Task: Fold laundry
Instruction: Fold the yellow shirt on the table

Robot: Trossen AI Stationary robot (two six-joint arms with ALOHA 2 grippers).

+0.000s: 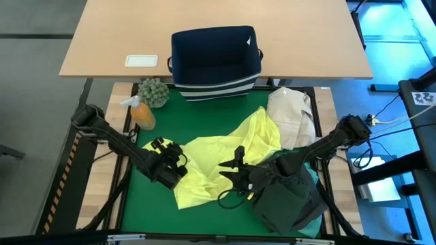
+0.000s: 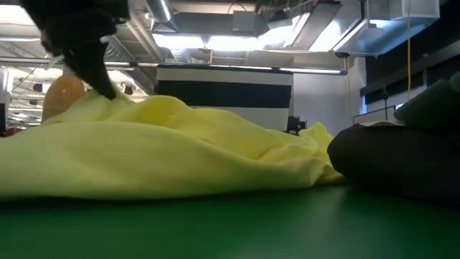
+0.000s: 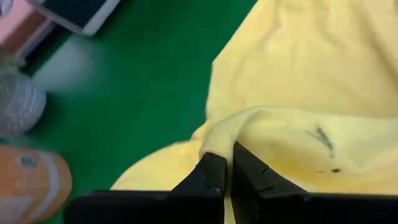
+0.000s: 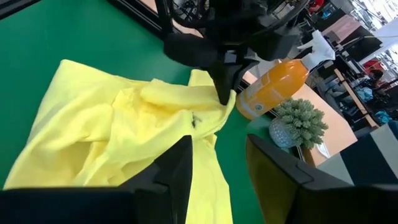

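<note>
While my left gripper [image 1: 178, 165] moves raised above the left middle of the green mat [image 1: 197, 116], its jaws are pinched tight on a raised fold of the yellow-green shirt [image 1: 225, 153], which lies spread across the middle of the mat. Behind that arm, at the mat's far left corner, stand an orange spray bottle [image 1: 142, 113] and a small spiky plant [image 1: 154, 92] in a pale pot. Farther back on the wooden table [image 1: 109, 34] rests the navy fabric bin [image 1: 215, 58], with a white card [image 1: 142, 60] to its left. Moving right, my right gripper [image 1: 233, 170] hovers over the shirt's near edge with its jaws spread apart and nothing between them. A dark olive-black garment [image 1: 289, 197] is heaped under that arm at the near right, a sliver of turquoise cloth [image 1: 315, 178] showing at its edge, and a cream-beige bundle [image 1: 291, 116] lies beyond it.
</note>
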